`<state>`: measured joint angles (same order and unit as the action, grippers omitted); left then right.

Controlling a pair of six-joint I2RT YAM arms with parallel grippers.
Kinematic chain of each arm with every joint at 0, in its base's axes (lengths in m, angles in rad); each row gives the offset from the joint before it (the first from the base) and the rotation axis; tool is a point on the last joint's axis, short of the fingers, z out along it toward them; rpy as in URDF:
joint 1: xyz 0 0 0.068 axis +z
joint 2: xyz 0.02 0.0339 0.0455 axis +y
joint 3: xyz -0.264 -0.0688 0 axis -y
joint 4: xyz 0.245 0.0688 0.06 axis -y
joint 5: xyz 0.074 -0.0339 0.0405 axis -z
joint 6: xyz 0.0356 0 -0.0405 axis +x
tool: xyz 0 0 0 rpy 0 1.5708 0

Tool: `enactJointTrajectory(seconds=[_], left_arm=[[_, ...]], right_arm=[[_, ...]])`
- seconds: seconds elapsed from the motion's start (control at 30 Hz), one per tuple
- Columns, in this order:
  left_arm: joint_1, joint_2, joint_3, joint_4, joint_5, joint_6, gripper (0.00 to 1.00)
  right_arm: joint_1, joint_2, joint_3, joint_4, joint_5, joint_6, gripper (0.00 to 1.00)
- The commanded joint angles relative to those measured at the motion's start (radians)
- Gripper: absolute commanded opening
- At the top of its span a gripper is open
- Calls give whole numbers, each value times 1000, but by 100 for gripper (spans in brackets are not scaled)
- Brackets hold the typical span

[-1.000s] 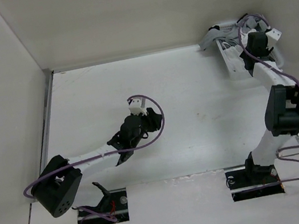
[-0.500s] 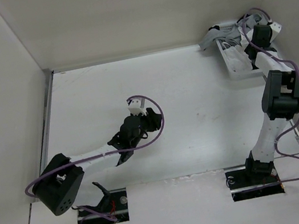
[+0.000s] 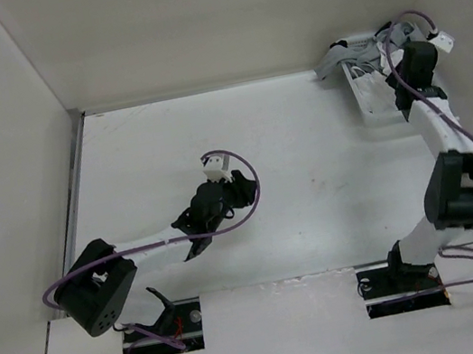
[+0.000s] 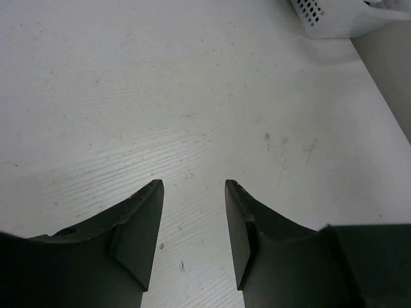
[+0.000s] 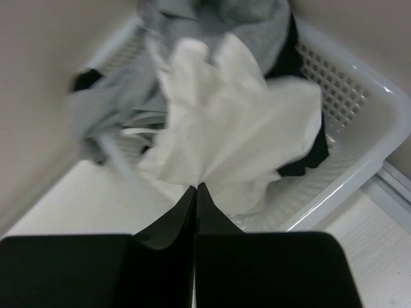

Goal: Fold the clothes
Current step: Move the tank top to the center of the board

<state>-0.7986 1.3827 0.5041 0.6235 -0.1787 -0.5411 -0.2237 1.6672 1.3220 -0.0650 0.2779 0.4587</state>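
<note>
Right wrist view: the white top [image 5: 231,128] lies bunched in the middle of the frame, heaped inside the basket [image 5: 359,102] over grey clothes [image 5: 109,115] and a dark garment [image 5: 298,61]; the right gripper [image 5: 196,192], at lower centre, has its jaws pressed together on the lowest fold of that white fabric; the pinch looks thin, so the soft cloth may slip free on lifting; its straps, which I cannot make out, may snag the grey pieces or the basket's holes and drag them along; in the left wrist view the left gripper [image 4: 192,186] hangs with jaws apart over the table [image 4: 160,77], holding nothing.
</note>
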Motion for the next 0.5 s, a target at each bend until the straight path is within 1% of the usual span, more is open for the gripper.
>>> enactJointTrajectory(seconds=[0.0,0.1,0.2,0.33,0.47], left_arm=[[9,-16,-6,68,10,-25,41],[17,-42,-7,61,10,-39,40],[42,-118,-18,38,4,-59,39],[100,-259,-45,-17,-24,-100,38],[186,-420,-84,-119,-64,-149,38]], right_arm=[[124,-291,-68,105,23,31,0],[246,-456,-98,59,29,14,0],[382,-601,-72,-7,30,3,0],[649,-753,-15,-87,55,-31,0],[971,-830,6,-122,156,-75,0]])
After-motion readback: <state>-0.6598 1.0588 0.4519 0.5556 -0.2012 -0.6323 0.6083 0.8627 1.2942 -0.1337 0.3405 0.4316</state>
